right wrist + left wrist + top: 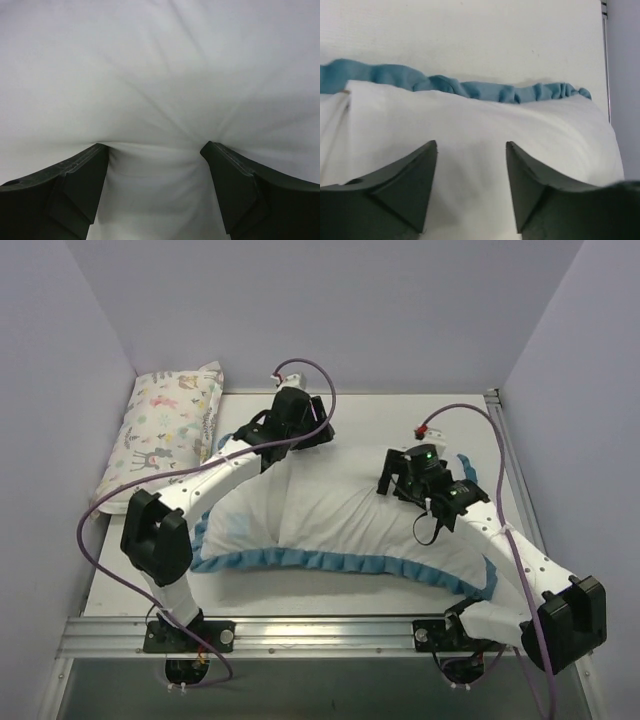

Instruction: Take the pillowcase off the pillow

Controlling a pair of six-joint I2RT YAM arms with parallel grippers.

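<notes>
The pillowcase lies across the table with its white side out and blue ruffled trim along its near edge. It bulges, but I cannot tell the pillow apart from the white cloth. My left gripper is at the back edge of the bulge. In the left wrist view it is open over white cloth, with the blue trim just beyond. My right gripper rests on the right half. In the right wrist view it is open, its tips pressed into creased white cloth.
A small pastel animal-print pillow lies along the left wall at the back. Grey walls close the left, back and right sides. A metal rail runs along the near edge, and another along the right side.
</notes>
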